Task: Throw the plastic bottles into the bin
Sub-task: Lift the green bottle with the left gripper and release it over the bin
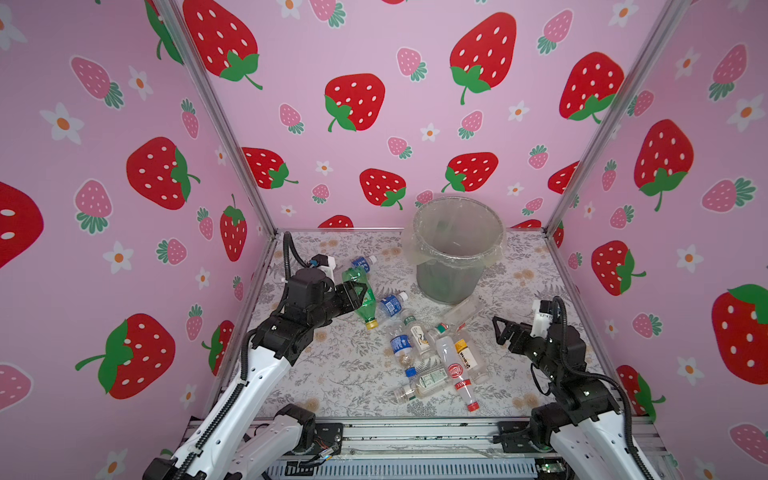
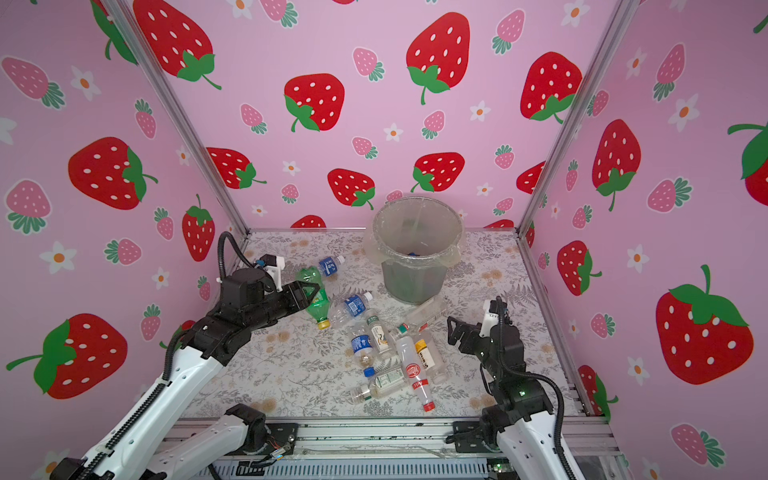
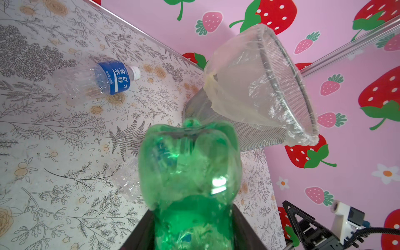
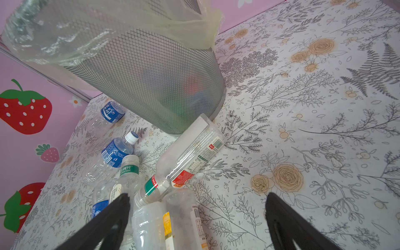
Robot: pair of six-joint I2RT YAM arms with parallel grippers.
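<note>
Bin [image 4: 151,86], upper centre of frame: grey metal mesh, matt, open weave.
Liner [image 3: 238,75], over rim: thin clear plastic film, crinkled, glossy.
Green bottle [image 3: 190,164], lower centre: translucent green plastic, glossy, dented.
Clear bottles [image 4: 190,151]: transparent plastic, shiny; printed film labels.
Table covering [image 4: 303,129]: smooth floral-printed sheet, matt.
Frame rails [image 1: 224,120]: brushed metal.

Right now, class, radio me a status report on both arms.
Left jaws shut on green bottle. Right jaws open, empty. Bin stands beyond, loose bottles between.
</note>
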